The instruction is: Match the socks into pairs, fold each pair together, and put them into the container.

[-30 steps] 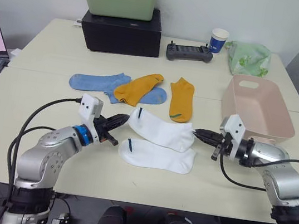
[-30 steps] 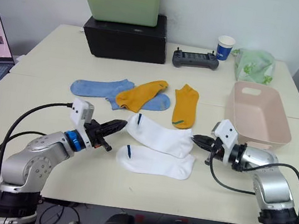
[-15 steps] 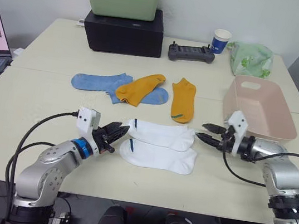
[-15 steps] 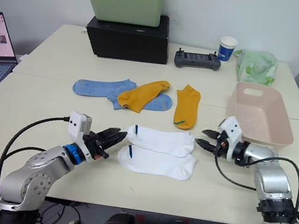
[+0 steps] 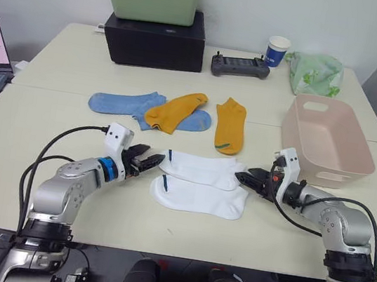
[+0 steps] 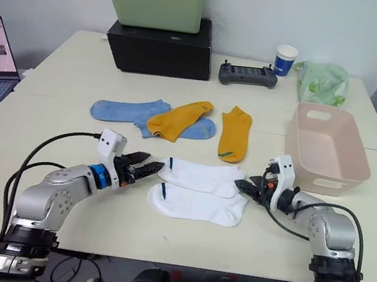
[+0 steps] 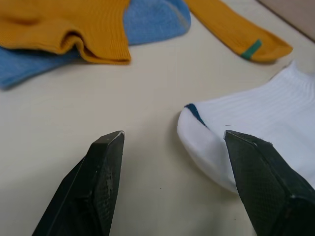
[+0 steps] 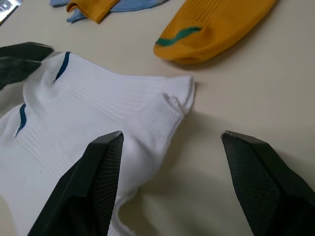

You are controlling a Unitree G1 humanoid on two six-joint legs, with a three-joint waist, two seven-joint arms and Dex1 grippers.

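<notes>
Trouble could start with the two soft white knit socks [image 5: 200,182], which lie side by side near the front of the pale cream table [image 5: 59,58], the far one partly on top of the near one. In the left eye view, the left gripper [image 5: 148,163] sits at their left end and the right gripper [image 5: 248,180] at their right end. Both are open and hold nothing. If one closes too low, it may pinch both socks, or drag them crooked. The two mustard-orange socks [image 5: 203,117] and two light blue socks [image 5: 144,108] lie farther back, tangled a bit. The pale pink plastic tub [image 5: 327,140] stands empty on the right, near the right arm. The table is bare beside the white socks, so there is room to fold. The front edge is close, so a sock could slide off.

In the left wrist view, the black fingers [image 7: 106,167] stand wide apart around the white toe end.

In the right wrist view, the open fingers [image 8: 106,167] sit around the white cuff, with an orange sock just behind. A grab that reaches too far could catch it.
</notes>
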